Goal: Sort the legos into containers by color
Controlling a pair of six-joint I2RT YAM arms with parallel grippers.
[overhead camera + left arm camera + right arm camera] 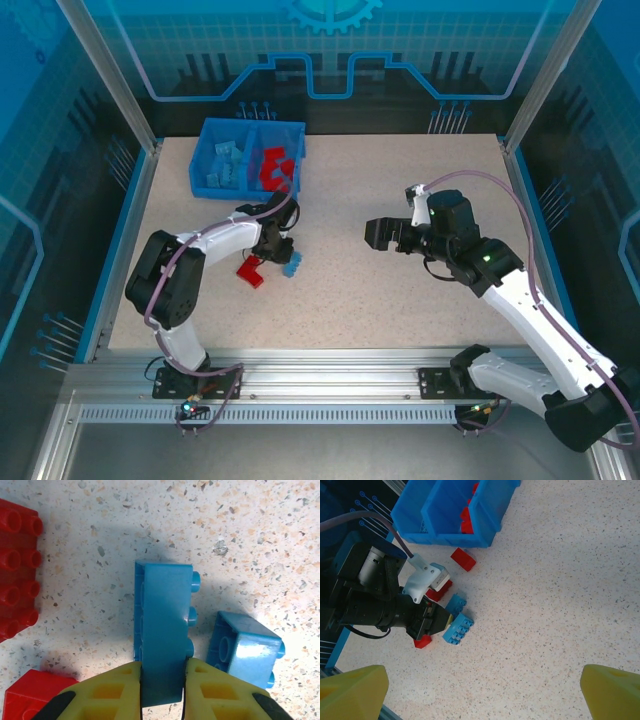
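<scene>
While folded low, left gripper (163, 674) pinches lego (162, 610) — blue

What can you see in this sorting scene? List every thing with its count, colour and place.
table: one, speckled beige, under everything
bin: one, blue, two compartments, far left part of the table
binned blue bricks: several, light blue, left compartment
binned red bricks: several, red, right compartment
loose red bricks: at least three, red, on the table; one just outside the bin, the others by the left hand
long blue brick: one, blue, gripped at one end
small blue brick: one, blue, on the table beside the long one, not touching it
left hand: one, yellow fingers, shut on the long blue brick
right hand: one, open, holding nothing, over bare table right of centre
</scene>
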